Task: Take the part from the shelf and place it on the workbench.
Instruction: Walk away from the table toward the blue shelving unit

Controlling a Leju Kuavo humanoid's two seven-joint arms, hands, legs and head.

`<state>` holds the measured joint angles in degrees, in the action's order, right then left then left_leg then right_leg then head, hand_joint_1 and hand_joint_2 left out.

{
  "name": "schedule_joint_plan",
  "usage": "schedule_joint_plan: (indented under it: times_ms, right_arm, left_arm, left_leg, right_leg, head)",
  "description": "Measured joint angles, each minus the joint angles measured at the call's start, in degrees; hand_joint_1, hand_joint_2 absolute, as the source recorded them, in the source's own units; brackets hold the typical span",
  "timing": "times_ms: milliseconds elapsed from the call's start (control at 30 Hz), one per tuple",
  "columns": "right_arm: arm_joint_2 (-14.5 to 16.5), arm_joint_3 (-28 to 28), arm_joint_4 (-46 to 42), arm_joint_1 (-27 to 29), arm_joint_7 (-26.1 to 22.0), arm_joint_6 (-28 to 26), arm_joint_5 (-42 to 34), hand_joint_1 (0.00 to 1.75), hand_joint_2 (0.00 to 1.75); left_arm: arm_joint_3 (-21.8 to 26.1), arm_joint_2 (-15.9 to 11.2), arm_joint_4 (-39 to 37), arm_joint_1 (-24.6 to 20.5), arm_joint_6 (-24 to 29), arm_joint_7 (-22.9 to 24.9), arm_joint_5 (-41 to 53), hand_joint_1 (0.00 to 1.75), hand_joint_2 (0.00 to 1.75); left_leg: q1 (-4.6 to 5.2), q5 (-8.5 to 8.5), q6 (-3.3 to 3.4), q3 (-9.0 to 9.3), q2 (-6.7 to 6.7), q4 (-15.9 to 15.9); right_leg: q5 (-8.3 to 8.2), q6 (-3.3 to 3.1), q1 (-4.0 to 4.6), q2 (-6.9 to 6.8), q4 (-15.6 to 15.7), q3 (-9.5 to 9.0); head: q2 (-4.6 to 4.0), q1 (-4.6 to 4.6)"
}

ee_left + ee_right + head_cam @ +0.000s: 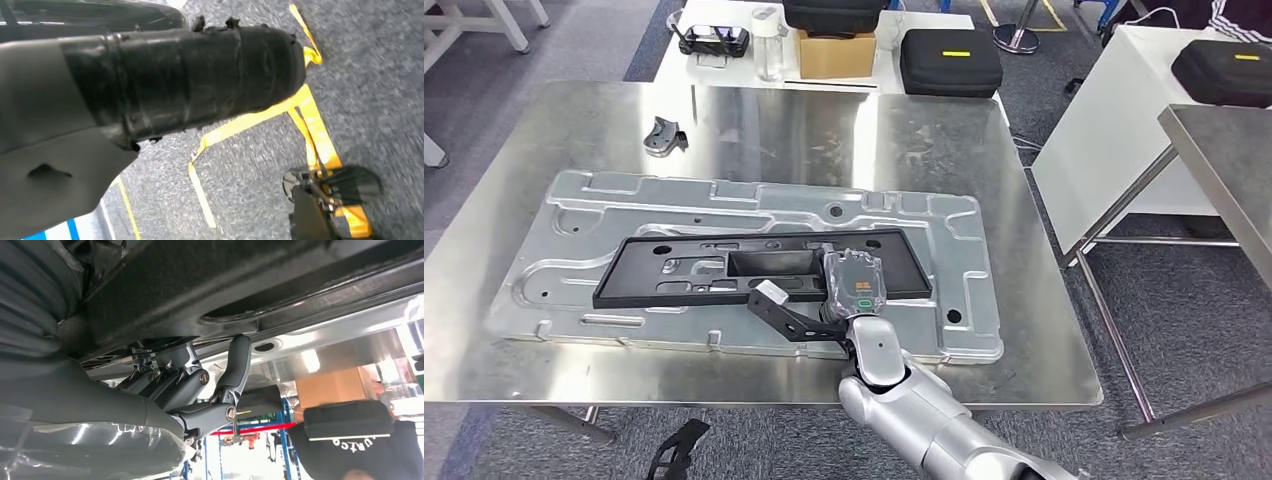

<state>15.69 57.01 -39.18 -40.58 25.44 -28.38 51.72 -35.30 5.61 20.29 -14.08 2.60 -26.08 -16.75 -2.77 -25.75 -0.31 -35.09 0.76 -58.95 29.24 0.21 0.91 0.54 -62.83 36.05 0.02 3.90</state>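
- The long black plastic panel part (pixel 754 268), flat and rectangular with a recessed pocket in its middle, is held tilted just above the large embossed silver sheet-metal tray (pixel 554 290), which takes up most of the steel workbench (pixel 944 130).
- It is still held in the right hand, so the placing is not yet done.
- Near the workbench's far left corner sits a small grey curved piece (pixel 662 136), well apart from the panel.
- Low by the near edge, the left hand (pixel 200 75) hangs over grey carpet with yellow tape; whether its fingers are apart or curled I cannot tell.
- Towards the panel's right end, the right hand (pixel 856 285) sits on the part, a black bracket arm (pixel 786 315) jutting out beside the wrist.
- From the wrist camera its dark fingers (pixel 172 382) curl against the panel's edge with the thumb (pixel 239 365) pressed to the surface, so it grips the part.
- Judged by looks, the panel is light, stiff and smooth, liable to tip if held at one end; a hold on the long edge nearer the middle seems safer.
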Motion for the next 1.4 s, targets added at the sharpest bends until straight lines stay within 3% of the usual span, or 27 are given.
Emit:
schedule_joint_plan:
  times_ms: [67,100,133,167,200,267,333,400,467,533,600,633,667,733,800,933,967,1033,1100,1133,1167,1200,1233,1300,1333,1400]
  right_arm:
    - [0.0,-0.1,0.1,-0.1,-0.2,0.4,-0.8,1.75,1.75]
    - [0.0,-0.1,0.2,-0.1,-0.3,0.5,-1.1,1.75,1.75]
    - [-0.1,-0.1,0.2,-0.1,-0.3,0.5,-1.3,1.75,1.75]
    - [-0.1,-0.1,0.3,-0.2,-0.4,0.4,-1.6,1.75,1.75]
    - [-0.1,-0.1,0.4,-0.3,-0.4,0.4,-1.8,1.75,1.75]
    - [-0.1,-0.1,0.5,-0.5,-0.6,0.4,-2.4,1.75,1.75]
    - [0.0,-0.1,0.6,-0.6,-0.7,0.4,-2.9,1.75,1.75]
    - [0.0,-0.2,0.7,-0.6,-0.8,0.4,-3.1,1.75,1.75]
    - [0.1,-0.2,0.8,-0.4,-0.8,0.4,-3.4,1.75,1.75]
    - [0.1,-0.2,1.1,-0.3,-0.8,0.4,-3.7,1.75,1.75]
    - [0.1,-0.1,1.5,-0.1,-0.8,0.4,-3.8,1.75,1.75]
    - [0.1,0.0,1.6,0.0,-0.8,0.4,-3.8,1.75,1.75]
    - [0.1,0.1,1.6,0.0,-0.8,0.4,-3.8,1.75,1.75]
    - [0.1,0.2,1.7,-0.1,-0.8,0.4,-3.8,0.87,0.87]
    - [0.1,0.2,1.8,-0.1,-0.8,0.4,-3.9,0.0,0.0]
    - [0.0,0.2,2.1,0.3,-0.8,0.5,-4.5,0.0,0.0]
    - [0.0,0.2,2.2,0.3,-0.8,0.6,-4.7,0.0,0.0]
    - [0.0,0.2,2.2,0.4,-0.8,1.1,-5.2,0.0,0.0]
    - [0.0,0.2,2.3,0.6,-0.8,1.5,-5.5,0.0,0.0]
    - [-0.1,0.2,2.3,0.8,-0.8,1.8,-5.8,0.0,0.0]
    - [-0.1,0.2,2.4,0.9,-0.8,2.1,-6.0,0.0,0.0]
    - [-0.1,0.2,2.4,0.9,-0.8,2.3,-6.3,0.0,0.0]
    - [-0.2,0.2,2.3,0.9,-0.9,2.5,-6.5,0.0,0.0]
    - [-0.2,0.2,2.3,0.7,-1.1,2.6,-6.7,0.0,0.0]
    - [-0.2,0.2,2.3,0.7,-1.1,2.6,-6.7,0.0,0.0]
    - [-0.2,0.2,2.3,0.6,-1.2,2.6,-6.7,0.0,0.0]
  left_arm:
    - [0.0,-0.2,0.0,0.0,-0.1,0.2,0.1,0.0,0.0]
    - [0.0,-0.3,0.0,0.0,-0.1,0.3,0.1,0.0,0.0]
    - [0.0,-0.4,0.0,0.0,-0.1,0.3,0.2,0.0,0.0]
    - [0.0,-0.5,0.0,0.0,-0.1,0.4,0.2,0.0,0.0]
    - [-0.1,-0.6,0.0,0.0,-0.2,0.4,0.3,0.0,0.0]
    - [-0.2,-0.5,0.1,0.0,-0.2,0.5,0.4,0.0,0.0]
    - [-0.3,-0.4,0.1,-0.1,-0.1,0.7,0.5,0.0,0.0]
    - [-0.3,-0.4,0.1,-0.1,-0.1,0.8,0.6,0.0,0.0]
    - [-0.4,-0.7,0.1,-0.1,-0.1,0.8,0.6,0.0,0.0]
    - [-0.5,-1.4,0.1,-0.1,-0.1,1.0,0.7,0.0,0.0]
    - [-0.8,-2.0,0.1,0.0,0.1,1.3,0.8,0.0,0.0]
    - [-1.0,-2.2,0.1,0.1,0.2,1.5,0.9,0.0,0.0]
    - [-1.1,-2.5,0.1,0.1,0.5,1.7,1.0,0.0,0.0]
    - [-1.2,-2.7,0.1,0.1,0.9,2.0,1.1,0.0,0.87]
    - [-1.2,-2.6,0.1,-0.1,1.0,2.1,1.2,0.0,1.75]
    - [-1.3,-2.2,0.1,-0.1,1.0,2.0,1.4,0.0,0.0]
    - [-1.3,-2.1,0.1,-0.1,1.0,1.8,1.4,0.0,0.0]
    - [-1.3,-1.9,0.1,-0.2,0.9,1.6,1.4,0.0,0.0]
    - [-1.3,-1.8,0.1,-0.1,0.8,1.5,1.4,0.0,0.0]
    - [-1.3,-1.8,0.1,-0.1,0.7,1.5,1.4,0.0,0.0]
    - [-1.3,-1.8,0.1,0.0,0.5,1.5,1.4,0.0,0.0]
    - [-1.3,-1.8,0.1,0.0,0.4,1.5,1.4,0.0,0.0]
    - [-1.3,-1.8,0.1,-0.1,0.4,1.4,1.4,0.0,0.0]
    - [-1.3,-1.5,0.1,-0.2,0.2,1.4,1.4,0.0,0.0]
    - [-1.3,-1.3,0.1,-0.2,0.1,1.4,1.4,0.0,0.0]
    - [-1.3,-1.2,0.1,-0.2,0.1,1.4,1.4,0.0,0.0]
  left_leg:
    - [-0.01,0.06,0.13,0.0,-0.14,0.1]
    - [0.01,0.07,0.15,0.02,-0.22,0.2]
    - [0.1,0.07,0.15,0.07,-0.26,0.2]
    - [0.25,0.08,0.16,0.19,-0.26,0.3]
    - [0.44,0.12,0.22,0.42,-0.24,0.5]
    - [0.59,0.35,0.26,1.03,-0.2,1.2]
    - [0.51,0.72,-0.11,1.38,-0.19,2.0]
    - [0.55,1.02,-0.69,1.53,-0.22,2.6]
    - [0.74,0.14,-1.04,1.17,-0.35,1.5]
    - [0.88,-2.98,-1.33,-1.18,-0.47,-3.7]
    - [0.86,-5.78,-1.65,-4.16,-0.54,-10.2]
    - [0.81,-5.84,-1.82,-4.67,-0.6,-11.5]
    - [0.75,-4.81,-2.01,-4.11,-0.65,-10.6]
    - [0.54,-1.76,-2.5,-0.72,-0.69,-4.5]
    - [0.46,-0.53,-2.09,1.69,-0.39,0.1]
    - [0.46,-0.48,-0.25,1.41,-0.15,0.5]
    - [0.38,-0.32,0.06,1.3,-0.17,0.6]
    - [0.3,-0.07,0.45,1.09,-0.22,0.7]
    - [0.32,0.01,0.56,0.93,-0.22,0.8]
    - [0.36,0.01,0.56,0.89,-0.19,0.8]
    - [0.46,0.01,0.55,0.91,-0.15,0.8]
    - [0.63,0.0,0.55,0.99,-0.09,0.9]
    - [0.8,0.01,0.56,1.14,-0.03,1.0]
    - [0.95,0.18,0.28,1.41,-0.01,1.6]
    - [0.82,0.32,0.04,1.47,-0.03,1.9]
    - [0.49,0.66,-0.49,1.55,-0.1,2.6]
  right_leg:
    - [3.19,0.5,-0.35,-0.27,-7.8,3.94]
    - [3.85,0.51,-0.43,-0.35,-10.6,5.39]
    - [3.42,0.31,-0.41,-0.39,-11.2,5.85]
    - [1.99,-0.16,-0.32,-0.39,-9.5,5.14]
    - [-0.03,-0.94,-0.12,-0.37,-6.0,3.42]
    - [-3.53,-3.28,0.94,-0.39,2.8,-1.04]
    - [-4.7,-4.71,1.92,-0.57,7.4,-3.35]
    - [-5.11,-4.78,2.0,-0.7,8.7,-3.83]
    - [-6.08,-4.07,1.59,-0.8,10.7,-4.91]
    - [-6.72,-3.38,1.24,-0.96,11.9,-5.54]
    - [-6.63,-3.41,1.2,-0.95,11.6,-5.3]
    - [-6.48,-3.36,1.17,-0.89,11.2,-5.19]
    - [-6.22,-3.2,1.08,-0.82,10.8,-5.09]
    - [-5.4,-2.58,0.79,-0.7,9.2,-4.73]
    - [-4.37,-1.89,0.8,-0.51,7.3,-3.91]
    - [-3.49,-1.18,0.86,-0.32,5.8,-2.82]
    - [-2.5,-0.75,0.7,-0.34,4.3,-2.05]
    - [0.92,0.2,0.22,-0.41,-1.9,0.89]
    - [3.64,0.56,-0.2,-0.44,-8.9,4.34]
    - [3.67,0.44,-0.26,-0.44,-10.4,5.18]
    - [2.68,0.11,-0.26,-0.43,-9.8,5.07]
    - [0.78,-0.47,-0.15,-0.41,-7.0,3.91]
    - [-1.59,-1.37,0.13,-0.37,-2.8,2.03]
    - [-4.67,-3.31,0.99,-0.51,4.7,-1.43]
    - [-5.28,-3.96,1.42,-0.61,6.7,-2.27]
    - [-5.52,-4.31,1.83,-0.79,7.9,-2.56]
  head:
    - [0.0,-0.12]
    - [0.0,-0.12]
    - [0.0,-0.12]
    - [0.0,-0.12]
    - [0.0,-0.13]
    - [0.0,0.01]
    - [0.0,-0.01]
    - [0.0,-0.19]
    - [0.0,-0.05]
    - [0.0,0.12]
    - [0.0,0.13]
    - [0.0,0.11]
    - [0.0,0.11]
    - [0.0,0.11]
    - [0.0,0.16]
    - [0.0,-0.02]
    - [0.0,-0.09]
    - [0.0,-0.25]
    - [0.0,-0.3]
    - [0.0,-0.31]
    - [0.0,-0.32]
    - [0.0,-0.33]
    - [0.0,-0.33]
    - [0.0,-0.11]
    - [0.0,-0.07]
    - [0.0,-0.14]
